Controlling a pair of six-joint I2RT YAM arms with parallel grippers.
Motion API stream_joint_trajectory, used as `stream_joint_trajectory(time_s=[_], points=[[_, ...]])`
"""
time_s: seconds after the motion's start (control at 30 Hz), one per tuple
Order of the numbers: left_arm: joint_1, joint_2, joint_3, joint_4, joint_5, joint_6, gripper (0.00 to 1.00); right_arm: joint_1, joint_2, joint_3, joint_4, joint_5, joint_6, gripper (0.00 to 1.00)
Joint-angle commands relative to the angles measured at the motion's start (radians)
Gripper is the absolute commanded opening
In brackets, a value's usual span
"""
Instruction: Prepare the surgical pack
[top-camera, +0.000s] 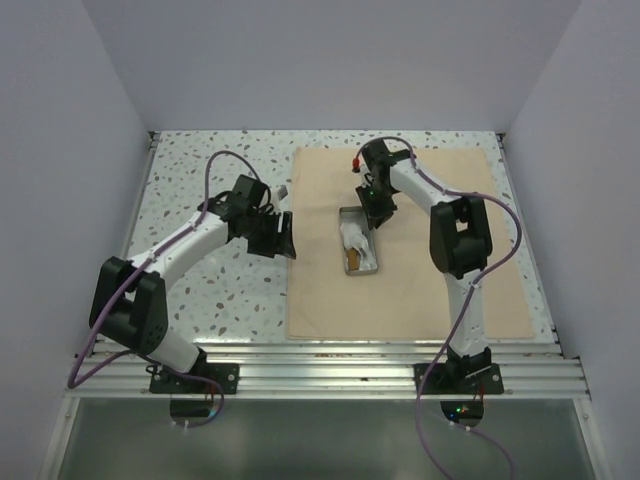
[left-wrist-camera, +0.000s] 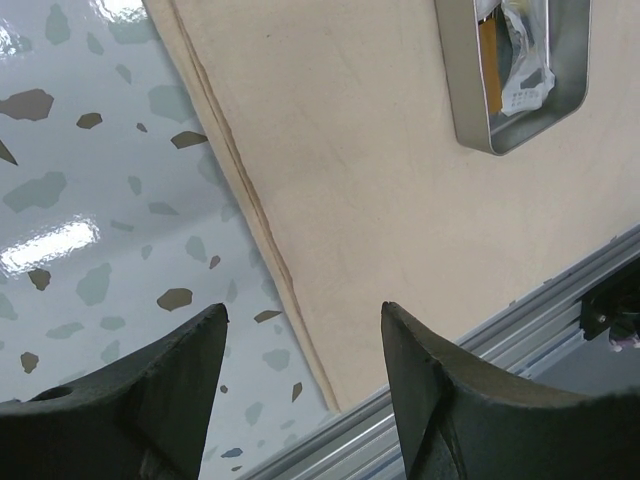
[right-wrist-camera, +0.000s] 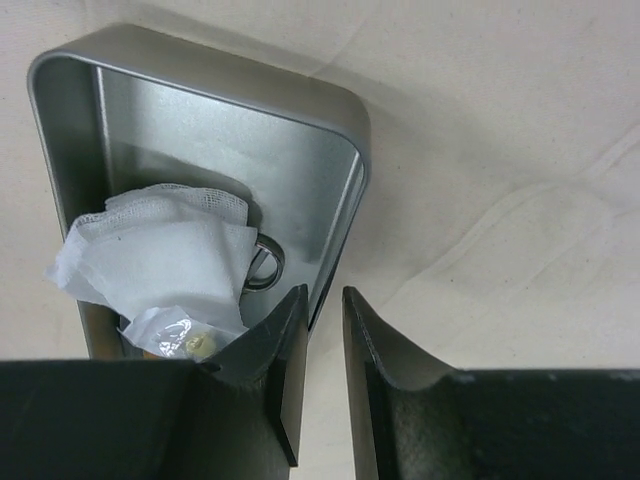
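Note:
The tan cloth sheet (top-camera: 420, 290) lies flat on the right half of the table. On it stands the grey metal tray (top-camera: 343, 240), holding white gauze (right-wrist-camera: 160, 250), a steel scissors ring (right-wrist-camera: 268, 265) and a small clear-wrapped packet (right-wrist-camera: 175, 330). My right gripper (right-wrist-camera: 322, 292) straddles the tray's right wall (right-wrist-camera: 350, 110), one finger inside and one outside. Its jaws are almost together, with a sliver of cloth still showing between them. My left gripper (left-wrist-camera: 305, 315) hovers open over the cloth's left edge (left-wrist-camera: 250, 200), holding nothing. The forceps are not visible.
Speckled tabletop (top-camera: 200, 200) extends left of the cloth. An aluminium rail (top-camera: 330, 355) runs along the near edge, and white walls enclose the other three sides.

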Motion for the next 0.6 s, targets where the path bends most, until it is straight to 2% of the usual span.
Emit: stream_joint_trajectory(time_s=[0.0, 0.1, 0.27, 0.4, 0.57], points=[[0.011, -0.043, -0.004, 0.054, 0.033, 0.031, 0.67, -0.001, 0.019, 0.093, -0.089, 0.005, -0.099, 0.24], [0.016, -0.048, -0.008, 0.062, 0.042, 0.031, 0.67, -0.004, 0.018, 0.101, -0.128, 0.027, -0.156, 0.23], [0.02, -0.05, -0.028, 0.071, 0.068, 0.035, 0.67, -0.003, 0.018, 0.087, -0.166, 0.024, -0.248, 0.15], [0.025, -0.043, -0.03, 0.066, 0.09, 0.048, 0.67, -0.003, 0.021, 0.083, -0.149, -0.021, -0.214, 0.24], [0.028, -0.042, -0.027, 0.069, 0.105, 0.043, 0.67, 0.002, 0.027, 0.053, -0.113, -0.055, -0.176, 0.23]])
